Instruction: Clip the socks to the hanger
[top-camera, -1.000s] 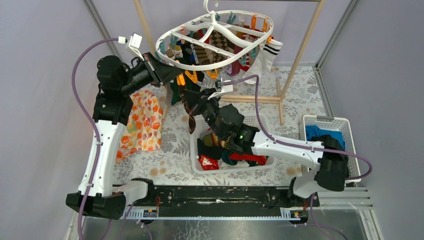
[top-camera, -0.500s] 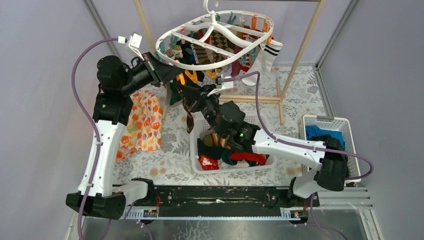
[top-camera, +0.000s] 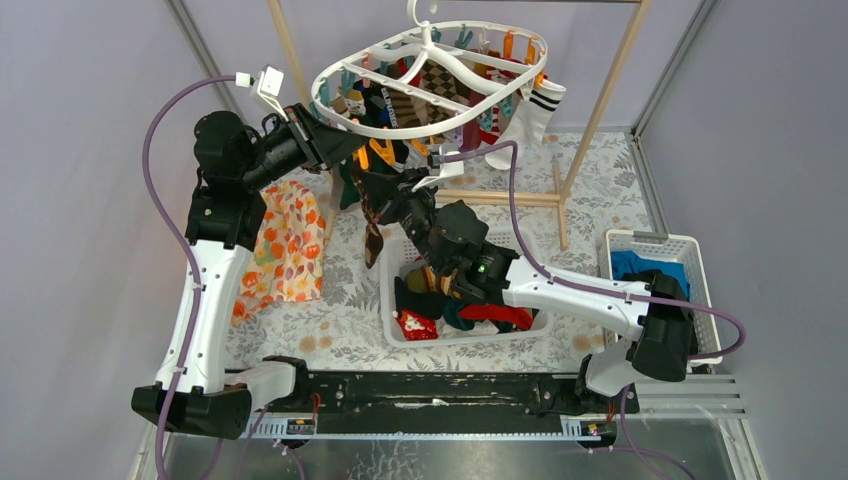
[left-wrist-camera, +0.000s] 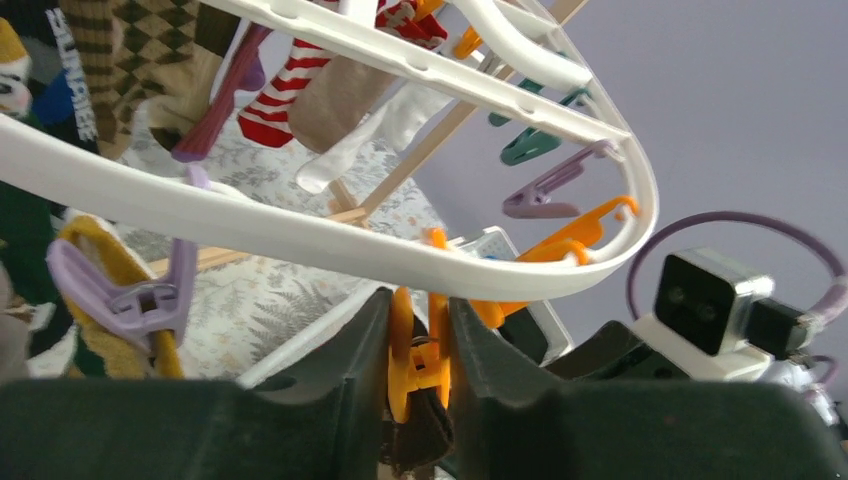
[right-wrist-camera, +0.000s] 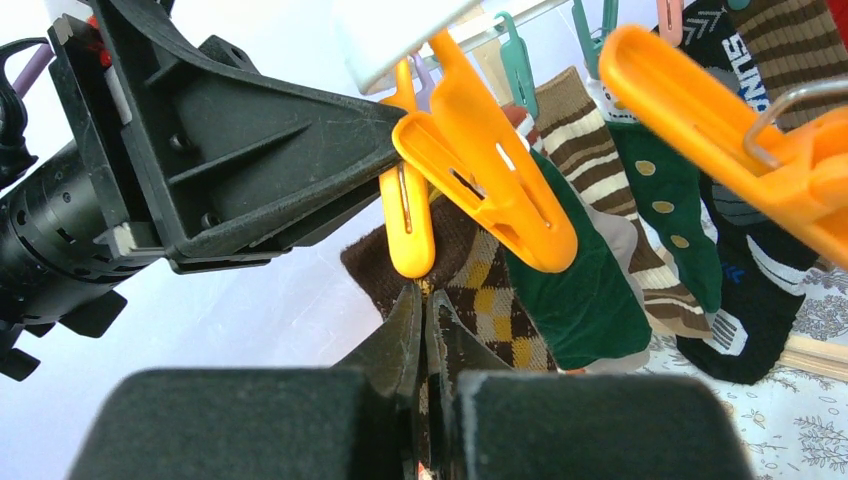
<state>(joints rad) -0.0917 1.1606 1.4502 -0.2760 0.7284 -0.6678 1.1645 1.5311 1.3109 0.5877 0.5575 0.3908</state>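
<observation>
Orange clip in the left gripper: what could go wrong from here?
1. The left gripper squeezes the orange clip; a slip would probably let it snap shut before the brown argyle sock is in.
2. The right gripper holds the sock just under that clip; the neighbouring orange clip crowds the approach and might snag it.

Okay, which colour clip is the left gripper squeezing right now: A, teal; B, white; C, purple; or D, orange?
D: the left gripper has its fingers pressed on either side of an orange clip hanging under the rim of the hanger, while the right gripper holds a brown argyle sock up to it.
</observation>
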